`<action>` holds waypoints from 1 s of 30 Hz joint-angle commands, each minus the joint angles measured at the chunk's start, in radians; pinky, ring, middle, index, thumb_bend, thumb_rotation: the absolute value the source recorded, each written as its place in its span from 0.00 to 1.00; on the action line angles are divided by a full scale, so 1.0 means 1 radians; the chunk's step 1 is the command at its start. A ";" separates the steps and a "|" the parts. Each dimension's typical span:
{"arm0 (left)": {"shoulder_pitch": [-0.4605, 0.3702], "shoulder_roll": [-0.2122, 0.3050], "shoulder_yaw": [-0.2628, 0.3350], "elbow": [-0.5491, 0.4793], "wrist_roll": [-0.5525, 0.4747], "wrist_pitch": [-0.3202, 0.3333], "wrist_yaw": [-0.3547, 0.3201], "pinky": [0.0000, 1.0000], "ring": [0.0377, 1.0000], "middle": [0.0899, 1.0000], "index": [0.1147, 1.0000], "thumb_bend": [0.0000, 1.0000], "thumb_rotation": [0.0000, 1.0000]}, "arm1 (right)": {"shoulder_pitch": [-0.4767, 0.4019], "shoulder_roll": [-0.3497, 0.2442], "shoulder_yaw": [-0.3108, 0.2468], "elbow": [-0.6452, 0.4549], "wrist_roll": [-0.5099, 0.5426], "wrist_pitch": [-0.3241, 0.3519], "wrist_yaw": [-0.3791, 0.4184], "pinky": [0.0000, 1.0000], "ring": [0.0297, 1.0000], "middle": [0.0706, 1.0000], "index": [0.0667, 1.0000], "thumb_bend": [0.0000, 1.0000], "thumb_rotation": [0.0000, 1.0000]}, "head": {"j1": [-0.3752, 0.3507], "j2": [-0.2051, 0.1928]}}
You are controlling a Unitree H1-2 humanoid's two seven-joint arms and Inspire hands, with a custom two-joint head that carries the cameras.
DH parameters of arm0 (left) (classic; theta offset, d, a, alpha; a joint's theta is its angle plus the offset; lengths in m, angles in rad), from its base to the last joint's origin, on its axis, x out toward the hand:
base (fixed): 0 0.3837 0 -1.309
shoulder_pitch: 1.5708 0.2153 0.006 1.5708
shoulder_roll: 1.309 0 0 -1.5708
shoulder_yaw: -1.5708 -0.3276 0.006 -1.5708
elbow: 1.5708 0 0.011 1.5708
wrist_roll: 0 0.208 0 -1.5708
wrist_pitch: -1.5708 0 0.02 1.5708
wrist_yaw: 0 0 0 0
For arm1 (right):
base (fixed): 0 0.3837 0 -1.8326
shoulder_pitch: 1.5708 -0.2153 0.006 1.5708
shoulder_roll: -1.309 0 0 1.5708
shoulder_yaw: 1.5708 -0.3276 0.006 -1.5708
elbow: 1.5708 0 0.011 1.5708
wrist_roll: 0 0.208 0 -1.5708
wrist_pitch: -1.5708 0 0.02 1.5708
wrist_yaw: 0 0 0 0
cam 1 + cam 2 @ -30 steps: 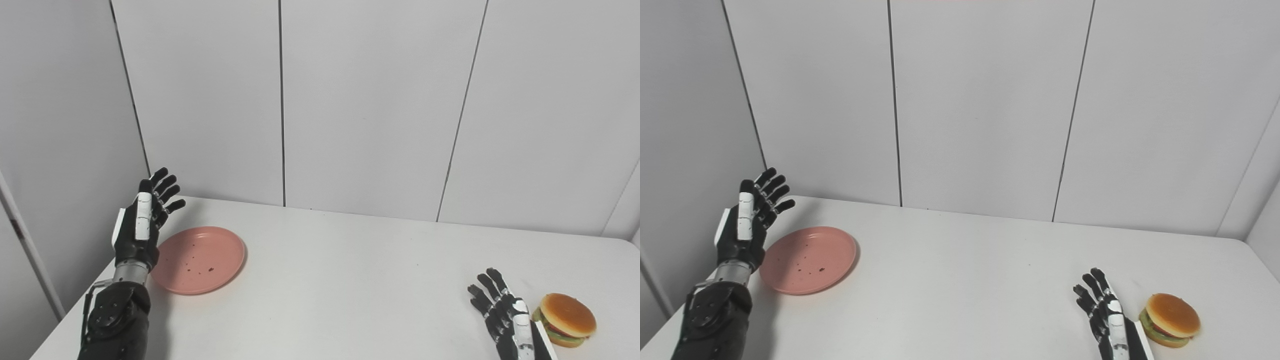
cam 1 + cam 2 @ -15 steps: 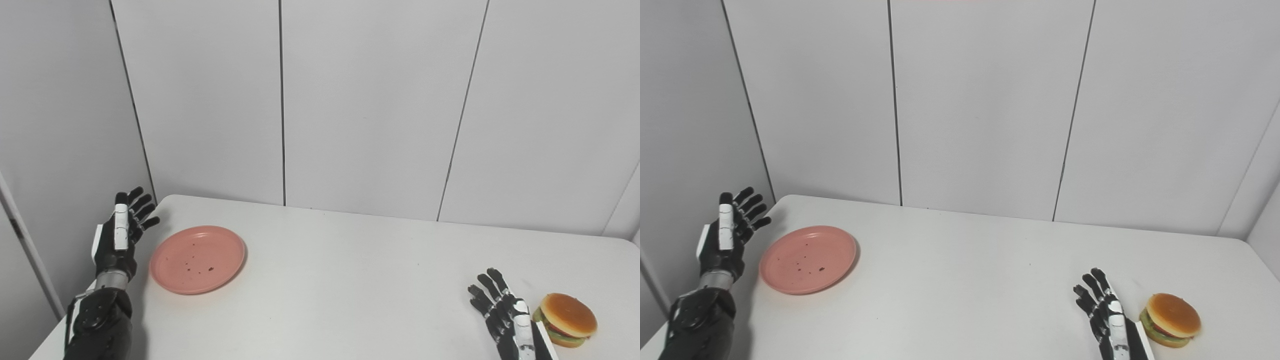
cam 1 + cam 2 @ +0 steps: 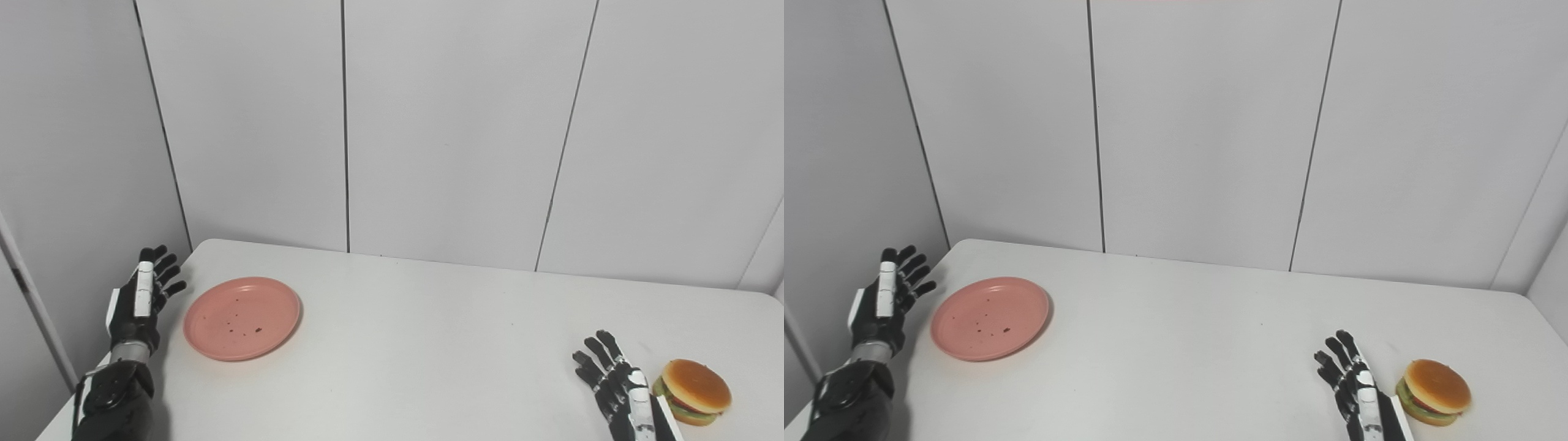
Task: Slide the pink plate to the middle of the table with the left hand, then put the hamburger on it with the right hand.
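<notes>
The pink plate [image 3: 242, 317] sits near the table's [image 3: 429, 343] far left corner, flat on the white top, with a few dark specks in its well; it is well short of the middle, so the slide has not begun. The left hand [image 3: 139, 300] hangs at the table's left edge, just beside the plate but not touching it, released, fingers spread and pointing up and away, palm turned towards the plate; it holds nothing. Over by the near right corner the hamburger [image 3: 693, 391] rests on the table, bun up, with the right hand [image 3: 618, 392] just to its left, also released with fingers apart and empty, waiting.

To my eye the step in hand is getting the left hand against the plate's left rim; it would do well to come down low, so the fingers meet the rim's side and not its top, which might tip the plate. A steady push towards the middle, kept flat and in line with the plate's centre, should stop it spinning off; I would stop it well clear of the right hand, leaving room for the hamburger to be lifted over.
</notes>
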 commanded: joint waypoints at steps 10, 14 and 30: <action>-0.060 0.020 -0.024 0.007 0.016 -0.020 -0.011 0.84 0.84 0.81 0.80 0.94 0.91 | 0.086 0.022 -0.003 0.047 0.012 -0.020 0.002 0.91 0.86 0.91 0.92 0.83 1.00 | -0.005 0.008; -0.055 0.011 -0.044 0.011 0.030 -0.026 -0.009 0.81 0.88 0.83 0.79 0.94 0.93 | 0.090 0.024 -0.002 0.039 0.009 -0.018 -0.001 0.90 0.86 0.91 0.92 0.83 1.00 | -0.009 0.012; -0.039 -0.063 -0.087 -0.029 0.039 -0.007 -0.026 0.80 0.86 0.83 0.81 0.93 0.93 | 0.105 0.036 0.003 -0.006 0.007 0.009 -0.012 0.91 0.86 0.90 0.91 0.80 1.00 | -0.026 0.028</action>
